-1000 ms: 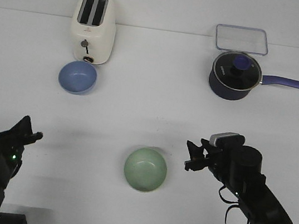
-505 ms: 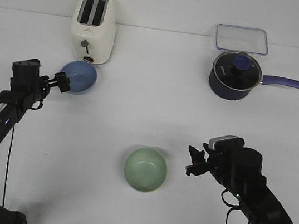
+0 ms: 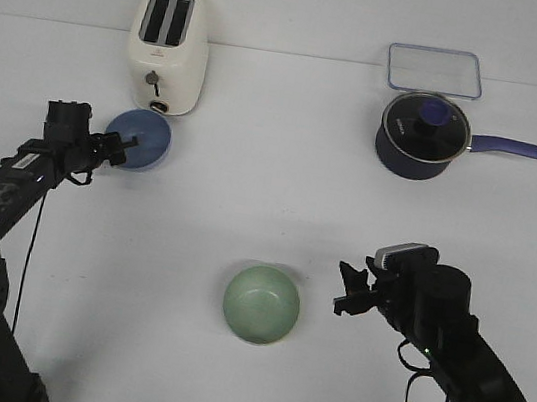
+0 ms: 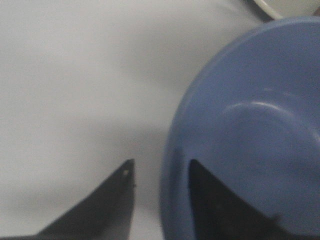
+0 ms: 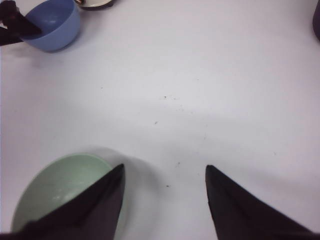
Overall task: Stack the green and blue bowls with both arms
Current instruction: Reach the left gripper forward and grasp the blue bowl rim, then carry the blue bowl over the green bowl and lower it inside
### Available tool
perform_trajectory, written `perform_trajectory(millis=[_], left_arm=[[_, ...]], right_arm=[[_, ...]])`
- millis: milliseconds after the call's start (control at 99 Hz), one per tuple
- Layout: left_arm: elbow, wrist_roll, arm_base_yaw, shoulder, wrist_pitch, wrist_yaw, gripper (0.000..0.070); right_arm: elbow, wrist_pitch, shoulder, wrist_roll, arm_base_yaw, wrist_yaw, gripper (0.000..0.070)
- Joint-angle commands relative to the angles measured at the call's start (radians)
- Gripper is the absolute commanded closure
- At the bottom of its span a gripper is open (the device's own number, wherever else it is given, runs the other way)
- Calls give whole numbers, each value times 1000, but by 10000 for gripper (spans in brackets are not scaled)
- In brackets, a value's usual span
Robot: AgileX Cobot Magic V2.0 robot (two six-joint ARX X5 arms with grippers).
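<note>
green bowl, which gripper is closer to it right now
The right gripper is nearer: it is beside the green bowl, one finger over its rim in the wrist view. The left gripper is far off, straddling the blue bowl's rim.

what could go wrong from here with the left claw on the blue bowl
The left claw straddles the rim of the blue bowl, one finger inside, still open. A thin rim pinch may let the bowl tip or slip when lifted. The toaster stands right behind, so a nudge could push the bowl into it. The right claw is not yet at the green bowl.
</note>
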Motion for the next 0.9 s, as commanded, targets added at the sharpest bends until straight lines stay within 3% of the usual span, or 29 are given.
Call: perform_trajectory(millis=[0,242,354,475,606,889], left_arm=[[27,4,0,15,8,5,687],[29,20,-2,-113,-58,110,687],[28,58,-8,-225,-127,171,687],[23,93,-26,-360,-242,243,687],[-38,115,-96,-497,-309,262,687],[-345,-36,-446,-638,-142,283,687]], right_arm=[[11,9,7,-10,3,19,369],[9,-42,8,-91,-35,171,369],[6,-49,8,-108,-114,188,369],[0,-32,8,-122,-230,162,369],[-31,-25,8,-127,-337,97,369],[-115,-3,7,-109,-370,30,369]])
